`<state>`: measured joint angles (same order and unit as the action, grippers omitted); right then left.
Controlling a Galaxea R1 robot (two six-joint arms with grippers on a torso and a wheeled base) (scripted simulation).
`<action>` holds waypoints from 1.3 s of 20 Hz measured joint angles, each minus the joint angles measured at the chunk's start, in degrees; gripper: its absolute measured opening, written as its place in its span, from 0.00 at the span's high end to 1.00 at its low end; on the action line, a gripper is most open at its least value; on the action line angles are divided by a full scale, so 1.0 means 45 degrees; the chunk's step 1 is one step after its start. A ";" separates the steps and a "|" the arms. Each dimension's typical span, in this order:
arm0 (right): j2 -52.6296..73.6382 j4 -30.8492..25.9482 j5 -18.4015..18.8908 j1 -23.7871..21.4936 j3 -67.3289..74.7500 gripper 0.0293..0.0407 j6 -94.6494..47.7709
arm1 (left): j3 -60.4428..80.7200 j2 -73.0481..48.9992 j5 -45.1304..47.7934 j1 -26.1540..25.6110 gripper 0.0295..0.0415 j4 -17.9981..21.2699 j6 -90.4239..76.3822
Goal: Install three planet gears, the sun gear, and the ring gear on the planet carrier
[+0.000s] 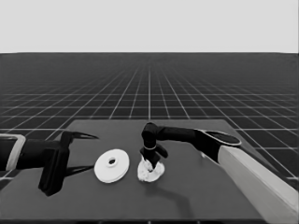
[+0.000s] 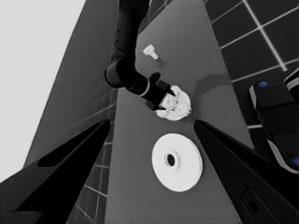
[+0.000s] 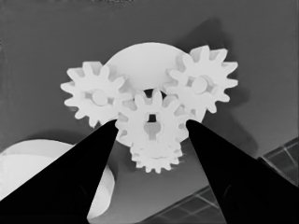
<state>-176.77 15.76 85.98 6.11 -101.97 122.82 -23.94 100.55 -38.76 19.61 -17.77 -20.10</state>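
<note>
Over the dark desk's (image 1: 196, 196) left end the left tool (image 1: 79, 151) hangs spread and empty; right of it lies the larger round part (image 1: 112, 165); farther right, the right tool (image 3: 150, 125) pinches the centre gear (image 3: 150, 119) on the smaller round part (image 3: 142, 58). Gridded floor (image 1: 149, 84) surrounds.

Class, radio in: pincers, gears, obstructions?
Right pincer astride centre gear on smaller round part. Left pincer open, parked. Larger round part waits alongside. No obstruction.
</note>
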 joint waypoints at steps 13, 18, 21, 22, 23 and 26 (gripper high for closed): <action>0.0000 0.0000 0.0000 0.0001 0.0000 0.86 0.1733 | 0.0000 0.0000 0.0000 0.0000 0.25 0.0000 0.0000; 0.0000 0.0000 0.0000 0.0001 0.0000 0.86 0.2400 | 0.0000 0.0000 0.0000 0.0000 0.25 0.0000 0.0000; 0.0002 0.0001 0.0000 0.0003 -0.0001 0.60 0.2746 | 0.0000 0.0000 0.0000 0.0000 0.25 0.0000 0.0000; 0.0001 0.0001 -0.0001 0.0004 -0.0002 0.33 0.2793 | 0.0000 0.0000 0.0000 0.0000 0.25 0.0000 0.0000; 0.0001 0.0001 -0.0001 0.0005 -0.0002 0.24 0.2821 | 0.0000 0.0000 0.0000 0.0000 0.25 0.0000 0.0000; 0.0001 0.0001 -0.0002 0.0005 -0.0002 0.19 0.2852 | 0.0000 0.0000 0.0000 0.0000 0.25 0.0000 0.0000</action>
<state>-176.77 15.76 85.98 6.13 -101.97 135.65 -23.94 100.55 -38.76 19.61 -17.77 -20.10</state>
